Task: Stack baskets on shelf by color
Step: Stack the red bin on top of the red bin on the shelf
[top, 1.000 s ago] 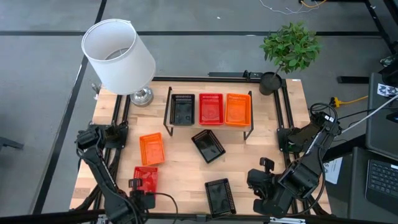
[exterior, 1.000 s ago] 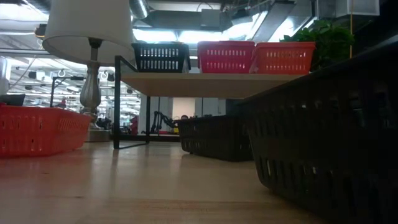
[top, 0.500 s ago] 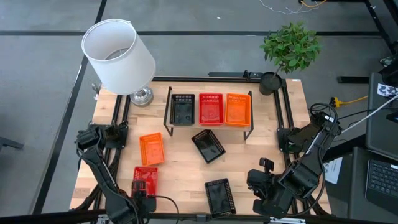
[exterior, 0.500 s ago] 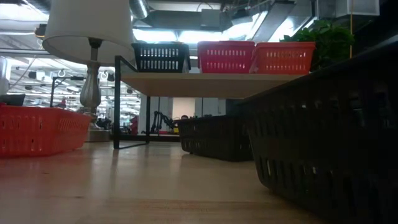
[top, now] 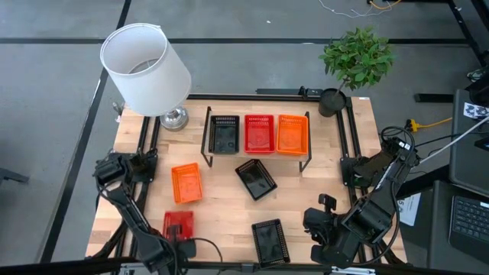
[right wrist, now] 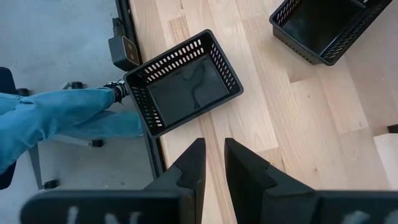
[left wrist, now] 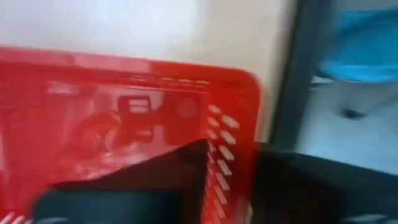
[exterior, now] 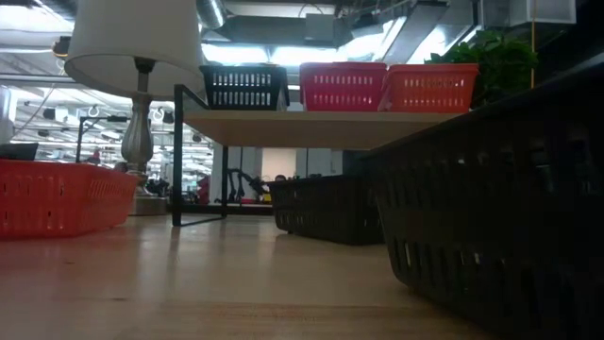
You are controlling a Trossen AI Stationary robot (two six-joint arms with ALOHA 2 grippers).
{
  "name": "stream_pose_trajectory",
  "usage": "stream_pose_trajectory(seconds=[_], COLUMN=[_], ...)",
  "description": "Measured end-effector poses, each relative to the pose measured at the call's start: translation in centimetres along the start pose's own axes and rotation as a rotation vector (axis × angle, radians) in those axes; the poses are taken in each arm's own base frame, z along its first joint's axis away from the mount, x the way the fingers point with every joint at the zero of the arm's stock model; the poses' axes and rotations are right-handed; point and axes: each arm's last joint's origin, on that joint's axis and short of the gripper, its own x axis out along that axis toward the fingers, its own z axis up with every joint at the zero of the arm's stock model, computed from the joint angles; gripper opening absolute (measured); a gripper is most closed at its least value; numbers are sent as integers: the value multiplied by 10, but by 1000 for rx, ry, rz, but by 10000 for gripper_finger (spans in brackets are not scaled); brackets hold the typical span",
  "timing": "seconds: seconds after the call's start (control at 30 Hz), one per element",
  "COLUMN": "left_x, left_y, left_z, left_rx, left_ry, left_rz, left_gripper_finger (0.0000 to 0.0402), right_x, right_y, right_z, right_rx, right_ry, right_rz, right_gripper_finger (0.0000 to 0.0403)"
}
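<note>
Left gripper [top: 177,243]: at the near-left corner of the surface, over a small red perforated plastic basket [top: 178,224]. In the left wrist view one dark finger sits inside this basket [left wrist: 130,124] and the other outside its wall, so the fingers straddle the rim; whether they are clamped on it cannot be told.

Right gripper [right wrist: 212,163]: near the front-right edge of the surface, fingers [right wrist: 189,167] set close together with a narrow gap, holding nothing. Just ahead of it lies a black mesh-sided rectangular basket [right wrist: 183,82], at the front edge of the surface [top: 269,241], one end overhanging.

Second black perforated basket [top: 255,179]: on the surface just in front of the shelf, turned at an angle.

Orange perforated rectangular basket [top: 186,183]: left of centre on the surface, between the red basket and the shelf.

Low light-wood shelf on black wire legs [exterior: 311,127]: at the rear centre. It carries three baskets in a row, side by side: black basket on the shelf [top: 225,134] at left, red basket on the shelf [top: 259,133] in the middle, orange basket on the shelf [top: 292,134] at right.

Light wooden surface [top: 221,206]: carries all of the above.

White-shaded table lamp with metal base [top: 145,67]: rear-left corner.

Small potted green plant [top: 354,61]: rear-right corner.

A person's leg in blue denim [right wrist: 50,124]: beyond the front edge, seen in the right wrist view.
</note>
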Motion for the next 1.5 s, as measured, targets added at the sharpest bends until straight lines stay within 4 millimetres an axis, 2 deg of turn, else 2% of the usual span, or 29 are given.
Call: stream_pose_trajectory(seconds=[0.07, 0.17, 0.3, 0.4, 0.47, 0.57, 0.63, 0.73, 0.83, 0.9, 1.0, 1.07, 1.17, 1.33, 1.5], left_x=[-2, -19, -66, -109, -138, -176, -196, -216, -224, -224, -224, -220, -212, -204, -188], left_y=[-6, -17, -35, -37, -28, -3, 18, 61, 115, 153, 206, 230, 247, 250, 253], left_z=[6, 16, 36, 62, 83, 117, 148, 198, 243, 265, 285, 291, 299, 305, 307], left_rx=[-27, -36, 40, 184, 266, 354, 389, 417, 417, 393, 322, 287, 285, 294, 288], left_ry=[-8, -28, -128, -337, -501, -649, -667, -632, -582, -543, -497, -460, -447, -478, -453], left_rz=[-68, -110, -121, -30, 112, 369, 452, 457, 387, 338, 271, 250, 269, 234, 262], left_gripper_finger=[19, 5, 1, 0, 0, 0, 0, 0, 0, 0, 0, 0, 0, 0, 0], right_x=[0, 0, 0, 0, 0, 0, 0, -1, -3, -5, -7, -9, -11, -13, -14], right_y=[0, 0, 0, 0, 0, 0, 0, 1, 3, 4, 7, 9, 11, 13, 13], right_z=[0, 0, 0, 0, 0, -1, -1, -3, -6, -10, -16, -20, -26, -32, -34], right_rx=[-2, -5, -6, -7, -7, -10, -15, -40, -55, -58, -50, -25, -11, -9, -18], right_ry=[0, -2, -2, -1, -1, 3, 2, -34, -74, -84, -88, -85, -82, -110, -106], right_rz=[0, -1, -1, -1, -1, 1, 0, -17, -31, -30, -21, -16, -8, -12, -17], right_gripper_finger=[59, 59, 59, 59, 59, 59, 59, 59, 59, 59, 59, 59, 59, 59, 59])
